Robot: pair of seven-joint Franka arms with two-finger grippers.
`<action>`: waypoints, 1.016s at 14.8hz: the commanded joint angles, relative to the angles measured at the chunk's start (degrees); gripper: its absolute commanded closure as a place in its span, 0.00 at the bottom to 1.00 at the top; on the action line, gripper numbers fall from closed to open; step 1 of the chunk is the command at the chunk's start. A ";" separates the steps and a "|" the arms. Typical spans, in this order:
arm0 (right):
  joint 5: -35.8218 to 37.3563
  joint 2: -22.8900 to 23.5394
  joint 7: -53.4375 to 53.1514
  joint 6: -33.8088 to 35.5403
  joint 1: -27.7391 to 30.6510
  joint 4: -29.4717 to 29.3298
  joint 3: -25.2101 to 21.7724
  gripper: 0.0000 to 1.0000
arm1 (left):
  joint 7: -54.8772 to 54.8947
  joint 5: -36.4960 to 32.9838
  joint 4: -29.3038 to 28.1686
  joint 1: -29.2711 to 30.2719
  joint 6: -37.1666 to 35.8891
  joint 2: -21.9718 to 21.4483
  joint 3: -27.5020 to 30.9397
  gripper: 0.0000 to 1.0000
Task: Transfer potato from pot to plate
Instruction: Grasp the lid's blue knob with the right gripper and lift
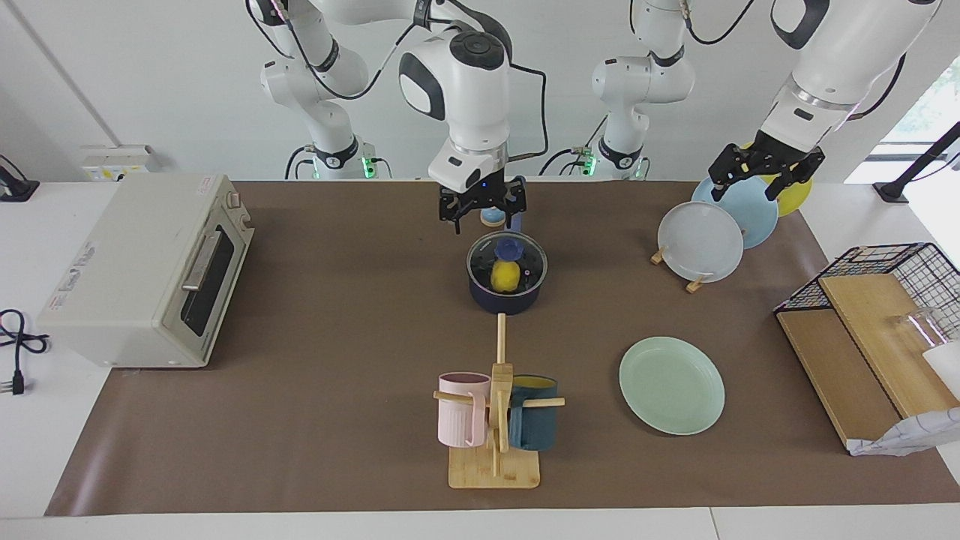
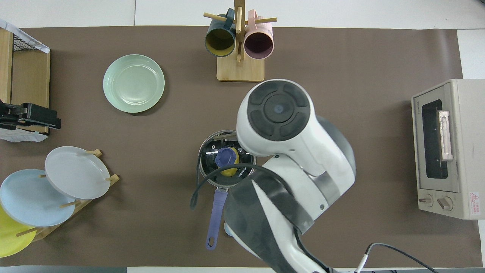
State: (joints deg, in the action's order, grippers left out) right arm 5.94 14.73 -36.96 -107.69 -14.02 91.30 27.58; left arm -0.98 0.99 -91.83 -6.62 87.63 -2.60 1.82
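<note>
Yellow potato (image 1: 505, 277) in pot (image 1: 507, 297), under right claw (image 1: 482, 211)

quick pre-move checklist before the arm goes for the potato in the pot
1. Lid off the pot: not ok. A glass lid with a blue knob covers it.
2. Potato in the pot: ok, visible through the lid.
3. Right gripper ready: ok, open, over the pot and above the lid.
4. Mint-green plate free to receive: ok, nothing on it.
5. Left gripper out of the way: ok, waiting near the plate rack; fingers cannot tell.
6. Pot handle position: ok, pointing toward the robots.
</note>
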 commanded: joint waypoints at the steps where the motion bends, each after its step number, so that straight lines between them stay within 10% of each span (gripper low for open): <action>1: 0.74 0.47 -1.09 -5.06 0.57 3.26 1.43 0.00 | -0.34 0.51 -0.99 -0.15 0.09 -1.18 0.37 0.00; 15: 8.04 3.28 -2.67 -15.88 -3.56 11.35 1.60 0.00 | -0.34 0.51 -0.99 -0.15 0.09 -1.18 0.37 0.00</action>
State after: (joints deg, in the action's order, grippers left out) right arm 12.64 18.45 -38.64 -121.44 -18.39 100.89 28.63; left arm -0.98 0.99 -91.83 -6.62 87.63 -2.60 1.83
